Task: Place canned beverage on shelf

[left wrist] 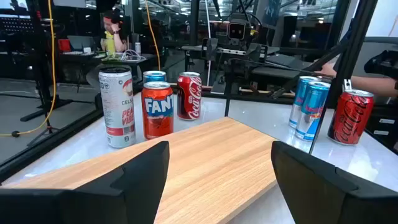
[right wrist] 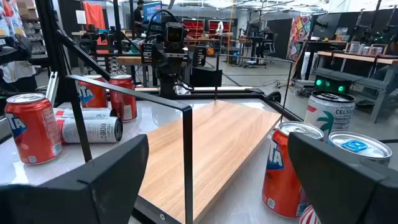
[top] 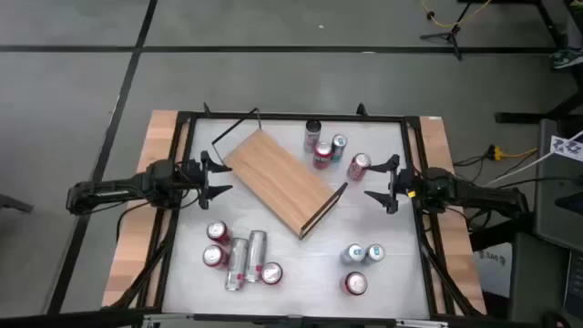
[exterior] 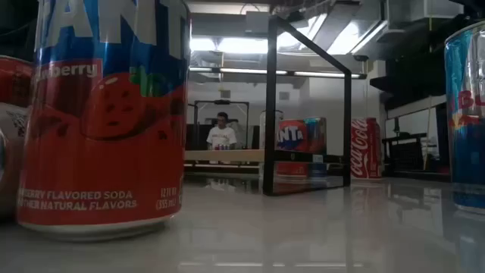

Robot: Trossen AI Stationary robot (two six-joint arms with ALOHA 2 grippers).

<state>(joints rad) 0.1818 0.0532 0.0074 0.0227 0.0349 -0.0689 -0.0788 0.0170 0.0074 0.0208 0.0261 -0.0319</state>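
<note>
The shelf (top: 278, 180), a light-brown board with black wire rails at its ends, lies slantwise on the white tabletop's middle. Several cans stand in groups: at the far side (top: 322, 157), near left (top: 237, 260) with some lying down, and near right (top: 354, 283). My left gripper (top: 219, 178) stands open at the shelf's left end, pointing over the board (left wrist: 211, 155). My right gripper (top: 381, 185) stands open at the shelf's right end, facing the wire rail (right wrist: 186, 155). A red Coca-Cola can (right wrist: 285, 171) stands just beside its one finger. Neither gripper holds anything.
The table's black frame (top: 291, 117) runs around the white top, with wooden strips (top: 137, 228) outside it. A strawberry soda can (exterior: 106, 114) stands right in front of the low camera. People show in the room beyond the table.
</note>
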